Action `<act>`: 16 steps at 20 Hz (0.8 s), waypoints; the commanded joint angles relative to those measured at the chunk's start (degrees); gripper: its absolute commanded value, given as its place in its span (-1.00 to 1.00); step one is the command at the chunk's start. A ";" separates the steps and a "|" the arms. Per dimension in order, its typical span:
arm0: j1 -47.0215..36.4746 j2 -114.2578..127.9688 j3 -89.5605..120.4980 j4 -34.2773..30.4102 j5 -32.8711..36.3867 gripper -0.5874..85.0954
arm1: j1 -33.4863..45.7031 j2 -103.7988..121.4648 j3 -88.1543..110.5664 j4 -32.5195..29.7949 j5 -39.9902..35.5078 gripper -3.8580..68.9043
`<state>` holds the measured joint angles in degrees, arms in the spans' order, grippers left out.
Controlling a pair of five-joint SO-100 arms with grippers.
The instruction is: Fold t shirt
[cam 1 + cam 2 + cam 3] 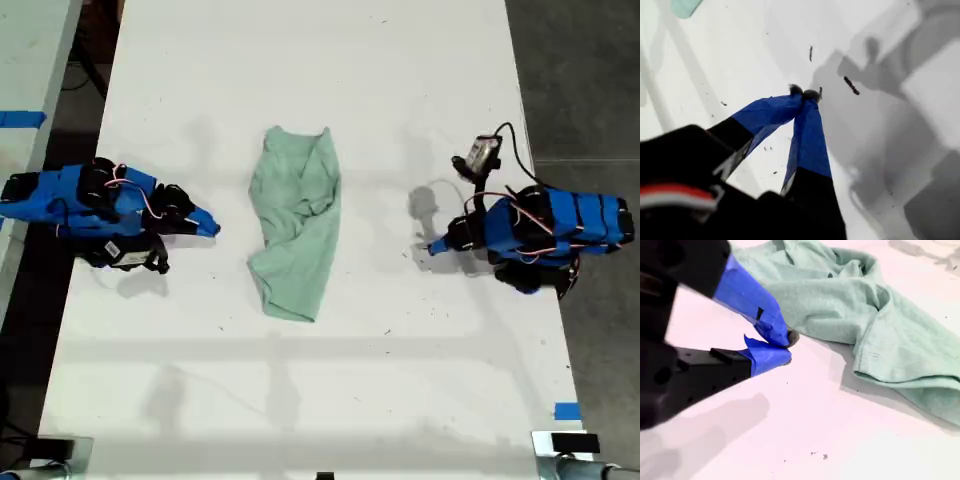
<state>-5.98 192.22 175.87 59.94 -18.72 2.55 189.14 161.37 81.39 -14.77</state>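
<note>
The t shirt (295,225) lies crumpled mid-table (400,80), bunched into a narrow strip rather than spread flat. In the exterior view its long axis runs top to bottom, so it sits crosswise between the two arms. My second gripper (207,226) is the arm on the exterior view's left. Its tip points at the shirt's side edge and is near the cloth but not touching it. In the second wrist view its jaws (785,347) are closed tip to tip, or very nearly, with nothing in them. The shirt (880,315) lies just beyond the tips, with a folded hem and wrinkles facing them. My first gripper (437,246) is on the exterior view's right, also aimed at the shirt but well apart from it, with bare table between. Its wrist view shows the tips (805,93) pressed together and empty over shadowed table, with only a corner of the mint cloth (682,6) at the frame edge. The second arm is clearly the nearer. No fold looks started, since the shirt is a loose heap and neither arm has hold of it. The likely next step is to open the jaws and reach in sideways to the strip's edges, and the first arm has farther to go. The risk is pinching several bunched layers at once.
</note>
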 commanded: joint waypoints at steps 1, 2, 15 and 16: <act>5.45 -27.07 -24.87 1.14 -2.11 -0.99 | -3.34 -21.88 -16.44 -6.24 1.05 -0.91; 6.86 -39.20 -35.24 2.99 -1.32 -0.99 | -4.57 -31.29 -23.12 -8.17 0.97 -0.91; 16.00 -96.68 -67.94 -7.29 5.63 -0.46 | -11.43 -98.88 -85.52 -8.96 -8.35 -0.35; 15.91 -99.76 -68.99 -8.79 5.89 -0.47 | -11.60 -101.07 -87.19 -9.14 -8.70 -0.35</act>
<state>9.23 95.27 109.42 53.88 -13.45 -8.17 89.47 80.68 73.83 -22.15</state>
